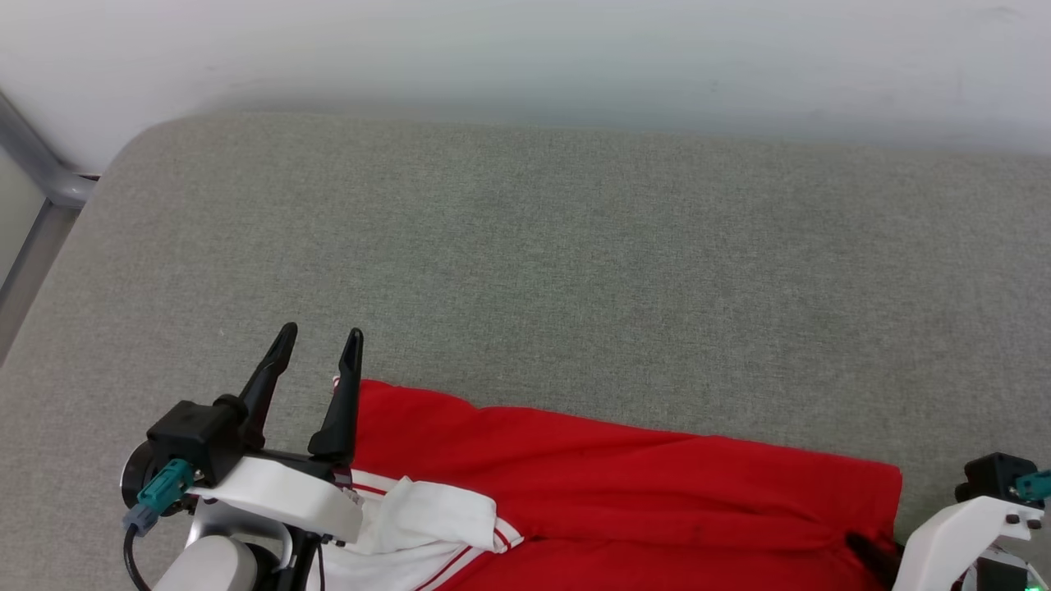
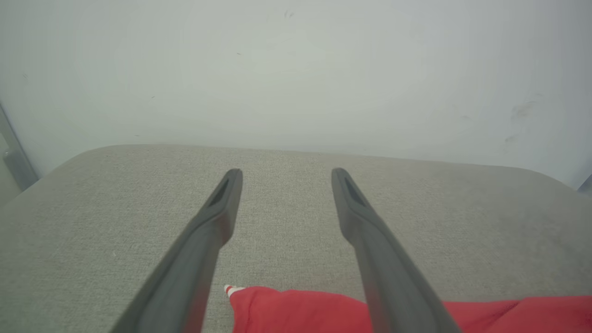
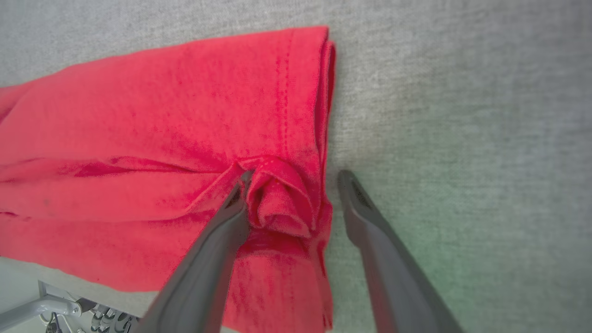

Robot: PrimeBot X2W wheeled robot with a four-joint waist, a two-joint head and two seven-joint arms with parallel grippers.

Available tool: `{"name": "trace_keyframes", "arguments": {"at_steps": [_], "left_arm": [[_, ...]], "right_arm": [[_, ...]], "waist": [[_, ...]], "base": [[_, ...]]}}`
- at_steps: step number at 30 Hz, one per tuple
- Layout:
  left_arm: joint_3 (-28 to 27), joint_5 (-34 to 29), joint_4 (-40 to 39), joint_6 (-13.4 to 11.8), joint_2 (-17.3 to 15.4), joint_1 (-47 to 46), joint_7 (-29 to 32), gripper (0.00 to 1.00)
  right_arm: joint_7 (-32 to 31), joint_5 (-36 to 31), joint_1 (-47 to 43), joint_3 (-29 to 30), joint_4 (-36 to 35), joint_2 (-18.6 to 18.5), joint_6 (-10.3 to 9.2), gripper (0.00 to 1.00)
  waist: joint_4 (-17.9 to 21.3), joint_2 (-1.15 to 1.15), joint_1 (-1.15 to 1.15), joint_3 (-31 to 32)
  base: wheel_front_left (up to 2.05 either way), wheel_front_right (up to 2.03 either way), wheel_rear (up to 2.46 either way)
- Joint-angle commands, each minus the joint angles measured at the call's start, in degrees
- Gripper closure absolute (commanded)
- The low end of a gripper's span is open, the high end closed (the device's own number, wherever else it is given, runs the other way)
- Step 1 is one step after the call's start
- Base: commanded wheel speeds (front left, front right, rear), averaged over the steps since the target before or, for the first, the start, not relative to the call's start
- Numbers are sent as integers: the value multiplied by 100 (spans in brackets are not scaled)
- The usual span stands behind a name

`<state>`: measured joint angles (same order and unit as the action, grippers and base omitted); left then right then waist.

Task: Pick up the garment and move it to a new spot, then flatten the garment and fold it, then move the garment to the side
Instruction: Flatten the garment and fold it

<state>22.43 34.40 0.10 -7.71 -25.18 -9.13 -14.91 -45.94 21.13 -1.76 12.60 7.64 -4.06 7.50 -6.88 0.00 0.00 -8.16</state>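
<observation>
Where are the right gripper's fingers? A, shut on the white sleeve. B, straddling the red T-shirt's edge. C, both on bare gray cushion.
B: the right gripper has one finger against a bunched fold of the red T-shirt, the other on the gray cushion.

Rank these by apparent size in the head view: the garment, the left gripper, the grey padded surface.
Largest: grey padded surface.
Then: garment, cut off by the bottom edge.
Smallest: left gripper, despite being nearer the camera.
</observation>
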Motion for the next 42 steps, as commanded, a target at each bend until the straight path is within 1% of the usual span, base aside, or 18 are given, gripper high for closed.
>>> {"name": "trace_keyframes", "arguments": {"at_steps": [1, 5, 9, 13, 15, 22, 27, 29, 30, 31, 34, 36, 39, 42], "left_arm": [[-3, -68, 40, 31, -9, 21, -37, 0], [10, -183, 115, 46, -32, 55, -37, 0], [27, -279, 160, -15, -71, 125, -37, 0], [48, -298, 169, -57, -94, 218, -28, 0], [38, -327, 136, -76, -114, 268, -29, 0], [-21, -365, -28, -177, -168, 467, -31, 0], [26, -375, -63, -194, -181, 520, 24, 0], [42, -369, -64, -212, -167, 531, 29, 0], [42, -369, -64, -212, -167, 531, 29, 0], [55, -369, -64, -217, -158, 537, 35, 0], [86, -357, -54, -214, -146, 553, 45, 0], [103, -341, -40, -204, -141, 543, 45, 0], [135, -331, -20, -192, -133, 530, 70, 0], [176, -326, -6, -162, -121, 475, 90, 0]], "right_arm": [[-117, 34, -95, -146, 244, 157, -2, 100], [20, 4, 66, -151, 105, 123, -2, 100], [143, -43, 209, -164, -108, 32, -2, 100], [194, -60, 289, -56, -276, -100, -2, 100], [156, -81, 286, 95, -339, -129, -3, 100], [-8, -256, 255, 934, -631, -227, -3, 100], [-219, -161, 322, 1391, -735, -210, -3, 100], [-441, 158, 398, 1535, -691, -74, -3, 100], [-441, 158, 398, 1535, -691, -74, -3, 100], [-637, 383, 417, 1599, -644, -10, -3, 100], [-1307, 1144, 464, 1753, -531, 90, -2, 100], [-1726, 1893, 497, 1767, -371, 122, -3, 100], [-2010, 2915, 486, 1547, -35, 124, -2, 100], [-2084, 3709, 497, 1150, 258, 123, -2, 100]], "waist": [[15, 0, 0, 11], [66, 0, 0, 98], [137, 0, 0, 217], [204, 0, 0, 351], [248, 0, 0, 424], [340, 0, 0, 565], [370, 0, 0, 592], [379, 0, 0, 605], [379, 0, 0, 605], [379, 0, 0, 614], [369, 0, 0, 654], [352, 0, 0, 678], [321, 0, 0, 713], [269, 0, 0, 726]], "base": [[0, 0, 0], [0, 0, 0], [0, 0, 0], [0, 0, 0], [0, 0, 0], [0, 0, 0], [0, 0, 0], [0, 0, 0], [0, 0, 0], [0, 0, 0], [0, 0, 0], [0, 0, 0], [0, 0, 0], [0, 0, 0]]}}
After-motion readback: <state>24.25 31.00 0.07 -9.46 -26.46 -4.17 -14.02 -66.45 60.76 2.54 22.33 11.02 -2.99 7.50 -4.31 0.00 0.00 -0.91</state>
